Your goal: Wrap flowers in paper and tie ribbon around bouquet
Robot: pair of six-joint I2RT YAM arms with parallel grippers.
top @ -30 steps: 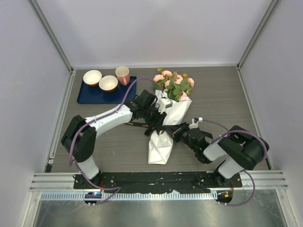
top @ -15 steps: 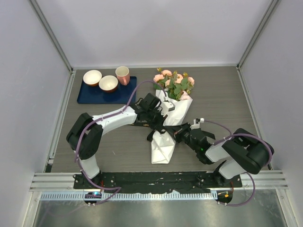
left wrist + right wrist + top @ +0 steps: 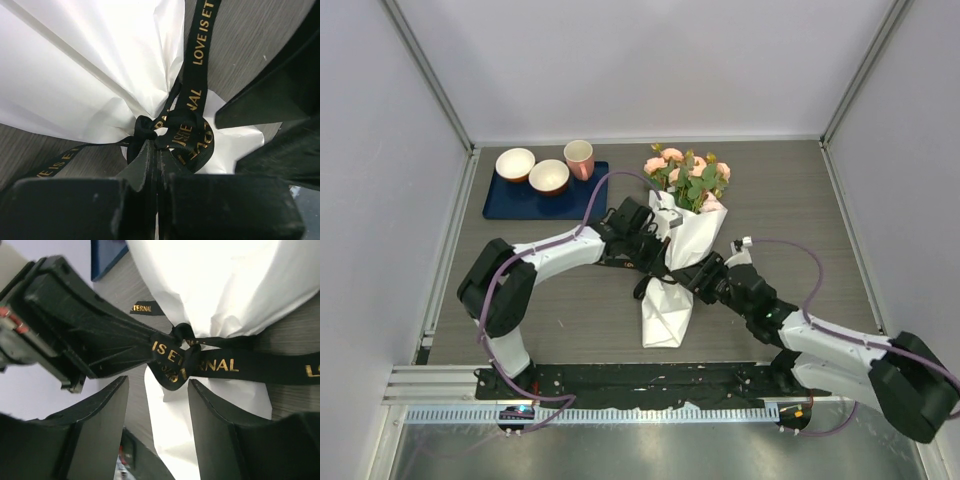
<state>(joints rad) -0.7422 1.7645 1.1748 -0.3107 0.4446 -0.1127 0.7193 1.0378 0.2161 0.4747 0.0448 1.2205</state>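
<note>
Left claw [image 3: 154, 152] tight on ribbon [image 3: 199, 65], wrist views only

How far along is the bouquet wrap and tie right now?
Done: the paper is wrapped into a cone around the flowers, and the ribbon circles its waist with a knot started. In hand: the left end effector is shut on the ribbon at the knot; the right end effector is open beside it, holding nothing. Remaining, likely: snug the knot, finish the tie, release.
</note>
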